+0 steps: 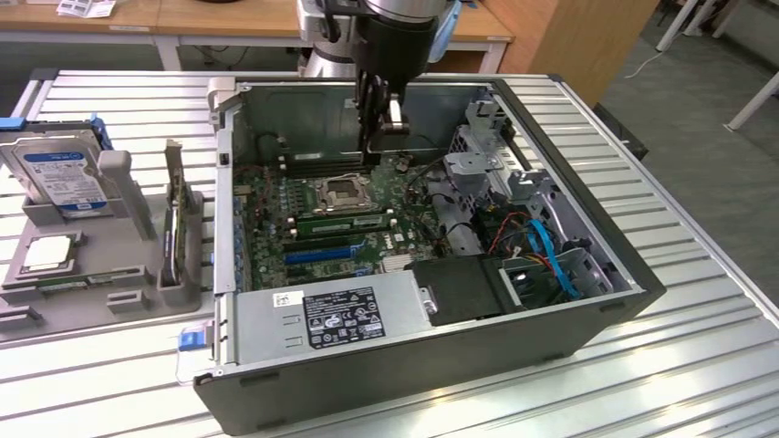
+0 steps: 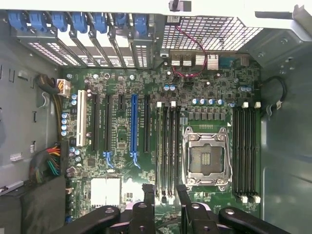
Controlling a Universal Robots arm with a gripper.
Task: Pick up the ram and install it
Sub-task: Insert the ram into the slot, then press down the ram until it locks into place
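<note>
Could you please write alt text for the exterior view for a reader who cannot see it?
A robot arm's open, empty gripper hangs inside an open computer case, above the motherboard. The ram stands on edge in a grey tray beside the case, on the exterior view's left, on a slatted metal table.

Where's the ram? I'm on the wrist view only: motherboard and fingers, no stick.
Observer: The ram stands on edge in a grey fixture outside the case, on the exterior view's left.
Operator: What else is on it?
Observer: A hard drive and a CPU.
Operator: Gripper versus ram?
Observer: The gripper hangs inside the case above the motherboard, open and empty, well apart from the ram.
</note>
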